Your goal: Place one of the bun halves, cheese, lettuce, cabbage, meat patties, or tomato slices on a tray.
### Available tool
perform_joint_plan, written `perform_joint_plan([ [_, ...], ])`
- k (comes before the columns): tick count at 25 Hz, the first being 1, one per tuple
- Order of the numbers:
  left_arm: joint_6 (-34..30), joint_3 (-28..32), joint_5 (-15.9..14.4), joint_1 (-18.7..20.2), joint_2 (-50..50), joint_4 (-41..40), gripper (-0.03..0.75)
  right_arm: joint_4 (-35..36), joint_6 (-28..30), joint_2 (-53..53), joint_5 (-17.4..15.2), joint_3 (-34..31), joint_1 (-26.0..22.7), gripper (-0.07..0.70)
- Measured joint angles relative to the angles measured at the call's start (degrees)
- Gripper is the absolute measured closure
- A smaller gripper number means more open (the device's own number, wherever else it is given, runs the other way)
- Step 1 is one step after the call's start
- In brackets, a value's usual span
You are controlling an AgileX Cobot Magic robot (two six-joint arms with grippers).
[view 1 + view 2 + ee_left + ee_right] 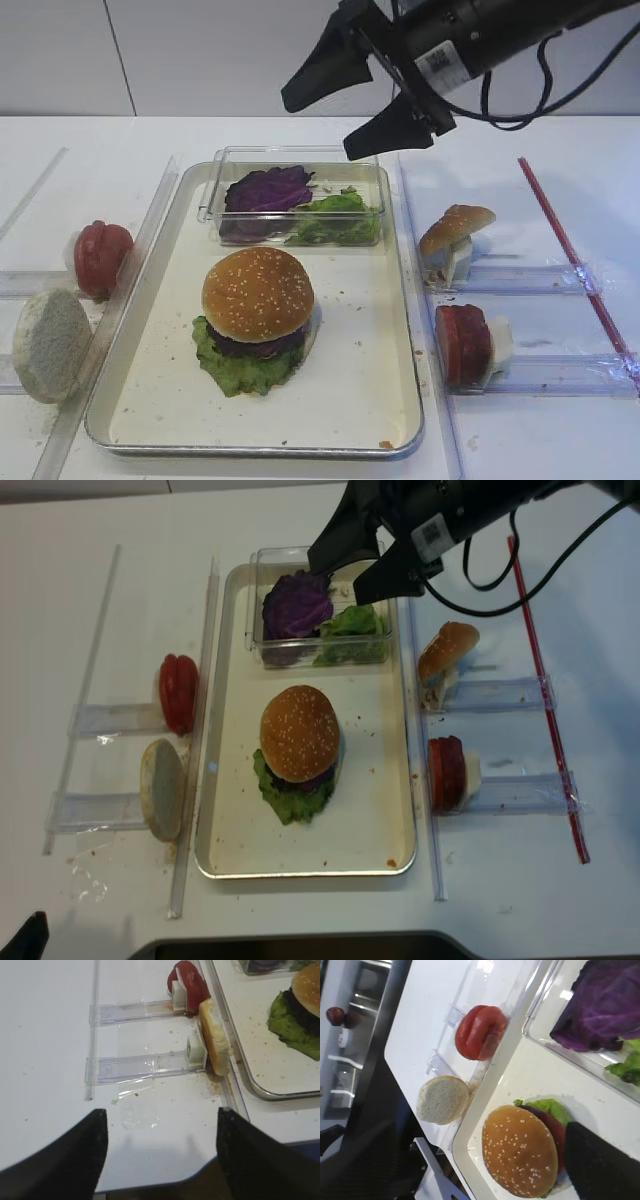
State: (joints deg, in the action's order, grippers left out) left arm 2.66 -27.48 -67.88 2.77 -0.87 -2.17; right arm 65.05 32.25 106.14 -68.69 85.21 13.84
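A silver tray (365, 350) lies mid-table. On its floor stands a stack: a sesame bun half (258, 292) over dark purple cabbage and red slices, with lettuce (240, 368) over a pale bun half at the bottom. My right gripper (316, 126) hangs open and empty, high above the tray's far end; in its wrist view the bun half (520, 1150) lies below beside one dark finger (600, 1165). My left gripper (162, 1111) is open with nothing between its fingers, over the table's near left corner. It is well left of the tray (260, 1091).
A clear box (210, 200) at the tray's far end holds cabbage (268, 188) and lettuce (338, 218). Left racks hold tomato slices (100, 257) and a pale bun half (50, 343). Right racks hold a second sesame bun (455, 228) and red slices (462, 343). A red rod (570, 250) lies far right.
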Motion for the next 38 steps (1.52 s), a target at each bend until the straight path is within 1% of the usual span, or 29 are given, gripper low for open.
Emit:
perform_joint_plan([
  [4, 0.0, 0.0, 0.0, 0.0, 0.0, 0.0, 0.286, -5.64, -4.3, 0.0, -0.51, 4.18, -0.02, -0.038],
  [7, 0.0, 0.0, 0.0, 0.0, 0.0, 0.0, 0.286, -8.47, -5.62, 0.0, -0.86, 6.71, -0.02, -0.038],
  [10, 0.0, 0.0, 0.0, 0.0, 0.0, 0.0, 0.287, -10.99, -8.73, 0.0, -0.99, 8.4, -0.02, -0.038],
  [16, 0.0, 0.0, 0.0, 0.0, 0.0, 0.0, 0.287, -16.67, -11.53, 0.0, -1.3, 9.22, -0.02, -0.038],
  [23, 0.0, 0.0, 0.0, 0.0, 0.0, 0.0, 0.287, -25.88, -14.6, 0.0, -1.44, 9.26, -0.02, -0.038],
  [27, 0.0, 0.0, 0.0, 0.0, 0.0, 0.0, 0.287, -34.93, -19.31, 0.0, -1.44, 9.26, -0.02, -0.038],
  [31, 0.0, 0.0, 0.0, 0.0, 0.0, 0.0, 0.287, -46.71, -24.0, 0.0, -1.71, 9.26, -0.02, -0.038],
  [35, 0.0, 0.0, 0.0, 0.0, 0.0, 0.0, 0.287, -56.52, -25.07, 0.0, -1.84, 9.26, -0.02, -0.038],
  [38, 0.0, 0.0, 0.0, 0.0, 0.0, 0.0, 0.287, -60.53, -25.86, 0.0, -1.84, 9.26, -0.02, -0.038],
])
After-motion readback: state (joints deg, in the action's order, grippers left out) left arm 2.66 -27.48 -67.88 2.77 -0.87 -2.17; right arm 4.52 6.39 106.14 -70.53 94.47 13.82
